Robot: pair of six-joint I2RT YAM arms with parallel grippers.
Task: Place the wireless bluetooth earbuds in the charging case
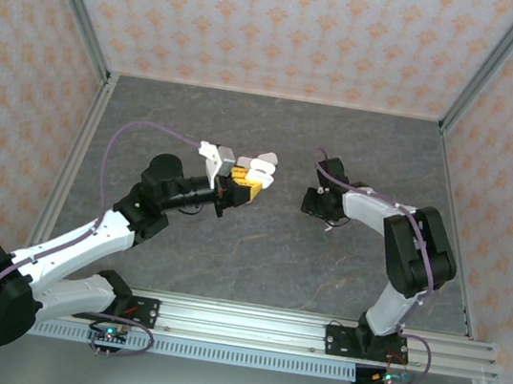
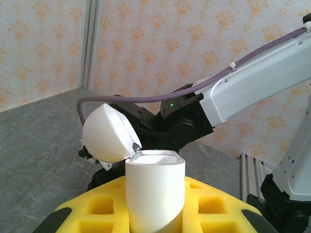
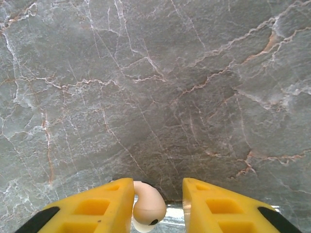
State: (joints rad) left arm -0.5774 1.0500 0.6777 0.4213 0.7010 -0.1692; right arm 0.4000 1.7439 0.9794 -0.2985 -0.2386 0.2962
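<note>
One pale earbud (image 3: 146, 206) is sitting between the R gripper's (image 3: 158, 189) yellow fingers (image 3: 97, 208), touching one finger w/ a gap showing at the other (jaws narrow, not closed on it), over the grey marbled table (image 3: 155, 87). L gripper (image 1: 241, 188) is clamping the white charging case (image 2: 155, 189) upright, its lid (image 2: 108, 133) hanging open and tilted back; the R arm (image 2: 252, 87) is showing beyond it.

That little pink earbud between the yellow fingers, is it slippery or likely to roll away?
Probably slippery: the earbud looks smooth and glossy. Its rounded, curved shape would likely roll or pivot if the right hand squeezes off-centre. It seems tiny, so likely very light.
</note>
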